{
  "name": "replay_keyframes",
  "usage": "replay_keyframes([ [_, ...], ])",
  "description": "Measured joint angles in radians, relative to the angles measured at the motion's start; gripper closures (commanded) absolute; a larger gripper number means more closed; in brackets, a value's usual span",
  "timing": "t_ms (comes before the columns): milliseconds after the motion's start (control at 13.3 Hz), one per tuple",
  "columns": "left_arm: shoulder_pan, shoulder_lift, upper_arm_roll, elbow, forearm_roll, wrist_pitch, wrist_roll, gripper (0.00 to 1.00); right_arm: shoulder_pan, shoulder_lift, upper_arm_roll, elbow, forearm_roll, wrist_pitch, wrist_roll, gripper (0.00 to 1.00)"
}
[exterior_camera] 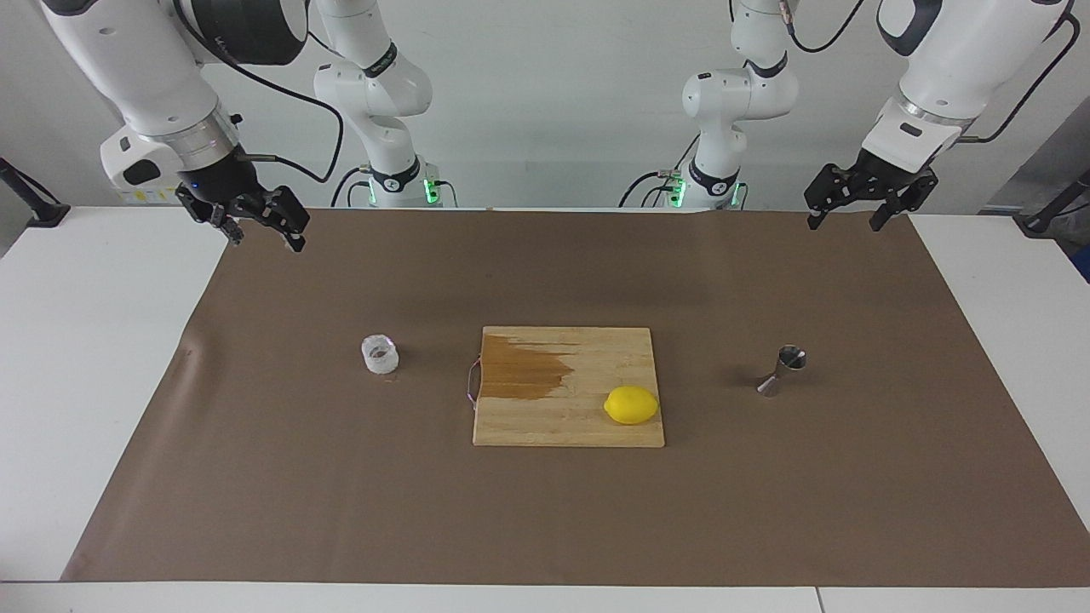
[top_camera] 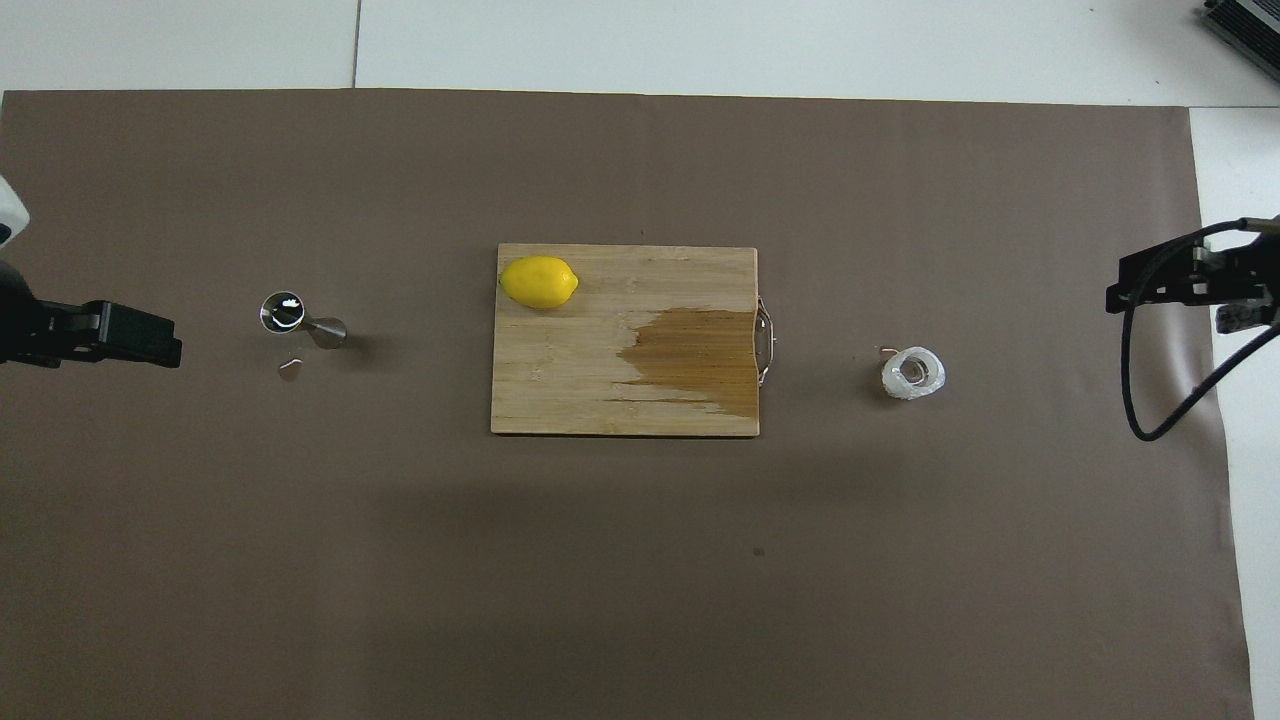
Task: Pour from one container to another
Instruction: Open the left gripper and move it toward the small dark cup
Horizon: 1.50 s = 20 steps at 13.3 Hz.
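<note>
Clear cup (exterior_camera: 380,353): You will find it upright on the brown mat (exterior_camera: 545,511), beside the cutting board (exterior_camera: 588,421) toward the right arm's end of the table.
Cup handling: Treat it as light and thin-walled; it looks likely to flex or tip under a hard squeeze. The textured sides should give grip. Take it across the middle of the wall, below the rim, so the mouth remains clear for pouring.
Steel jigger (exterior_camera: 783,370): It stands on the mat beside the board toward the left arm's end, well apart from the cup.
Jigger handling: Expect it to be rigid, smooth and slippery, with a small base that topples easily. If you must steady it, hold it at the narrow waist.
Lemon (exterior_camera: 631,404): It lies on the board; keep clear of it.
Right gripper (exterior_camera: 262,228): Fingers apart, nothing held, raised over the mat's short edge at its own end.
Left gripper (exterior_camera: 848,219): Fingers apart, empty, raised over the middle of the mat's edge at its own end; it waits.
Progress: You have not yet begun the pour.
</note>
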Motion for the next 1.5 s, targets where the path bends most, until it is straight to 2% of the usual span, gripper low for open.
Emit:
replay_keyframes([
  [674,-0.002,0.000,-0.003,-0.003,-0.001,-0.050,0.000,0.00,0.000,0.000,0.000,0.000,0.000,0.000,0.000,0.00],
  [1049,0.036,0.002,0.018,-0.029,-0.081,-0.031,-0.024,0.00,0.000,0.000,0.000,0.000,0.000,0.000,0.000,0.00],
  [1274,0.064,0.044,0.023,-0.070,-0.163,0.056,-0.215,0.00,0.000,0.000,0.000,0.000,0.000,0.000,0.000,0.00],
  [1499,0.119,0.077,0.024,-0.158,-0.266,0.161,-0.400,0.00,0.000,0.000,0.000,0.000,0.000,0.000,0.000,0.00],
])
